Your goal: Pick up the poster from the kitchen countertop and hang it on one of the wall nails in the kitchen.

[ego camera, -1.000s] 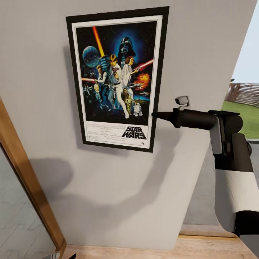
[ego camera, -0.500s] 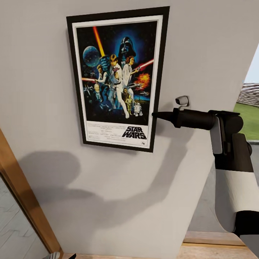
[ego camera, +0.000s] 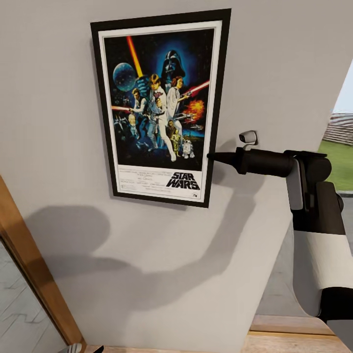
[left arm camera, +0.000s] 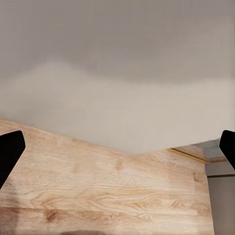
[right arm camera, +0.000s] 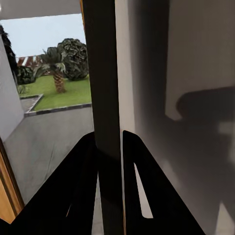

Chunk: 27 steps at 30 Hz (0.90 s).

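The poster (ego camera: 159, 105) stands upright a little off the light-grey wall (ego camera: 274, 59), its Star Wars picture facing me. My right gripper (ego camera: 212, 157) reaches in from the right and is shut on the poster's right frame edge, low down. In the right wrist view the poster (right arm camera: 103, 88) shows edge-on as a dark strip, pinched between the two black fingers (right arm camera: 78, 191). My left gripper (left arm camera: 117, 149) hangs low near the floor, open, with its fingertips (left arm camera: 10, 152) far apart and nothing between them. The wall nail is visible and the countertop is out of view.
A wooden door frame (ego camera: 29, 274) slants up the lower left. The wall ends at the right in an opening onto grass (ego camera: 338, 152) and trees (right arm camera: 58, 63). Wood flooring (ego camera: 289, 338) runs along the wall's foot, also under the left gripper (left arm camera: 98, 191).
The door frame has slid left and the arm's shadow right in the picture, so the camera has moved. Poster and right gripper keep their places relative to each other.
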Tool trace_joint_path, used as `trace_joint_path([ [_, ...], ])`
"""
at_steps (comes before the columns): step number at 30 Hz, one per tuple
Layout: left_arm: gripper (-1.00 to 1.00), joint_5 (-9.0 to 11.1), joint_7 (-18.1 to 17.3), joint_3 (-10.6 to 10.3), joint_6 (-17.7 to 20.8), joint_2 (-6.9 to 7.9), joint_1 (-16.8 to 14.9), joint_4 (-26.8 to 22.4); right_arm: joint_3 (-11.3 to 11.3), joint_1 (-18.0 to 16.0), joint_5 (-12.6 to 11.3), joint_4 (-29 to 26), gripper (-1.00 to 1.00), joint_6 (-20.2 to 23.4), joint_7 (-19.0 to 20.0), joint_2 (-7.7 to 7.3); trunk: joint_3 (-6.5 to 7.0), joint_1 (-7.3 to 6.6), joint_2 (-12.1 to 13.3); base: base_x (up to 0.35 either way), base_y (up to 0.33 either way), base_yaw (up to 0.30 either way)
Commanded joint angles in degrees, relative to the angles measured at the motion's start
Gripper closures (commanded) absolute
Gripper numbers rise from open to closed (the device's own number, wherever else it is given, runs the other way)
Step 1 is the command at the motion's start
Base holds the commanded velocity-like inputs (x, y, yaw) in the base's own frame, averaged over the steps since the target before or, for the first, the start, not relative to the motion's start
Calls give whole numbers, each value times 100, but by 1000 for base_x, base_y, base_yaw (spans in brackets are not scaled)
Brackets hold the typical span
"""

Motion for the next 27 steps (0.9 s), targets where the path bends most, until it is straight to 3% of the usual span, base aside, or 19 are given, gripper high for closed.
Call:
trace_joint_path([
  [1, -100, 35, -6, -48, -36, 3, -4, 1, -1, -4, -21, 3, 100, 49, 16, -2, -7, 3, -8, 0, 0, 0],
  [27, -100, 35, -6, -48, -36, 3, -4, 1, -10, 0, -21, 3, 100, 53, 16, -4, -7, 3, -8, 0, 10, 0],
])
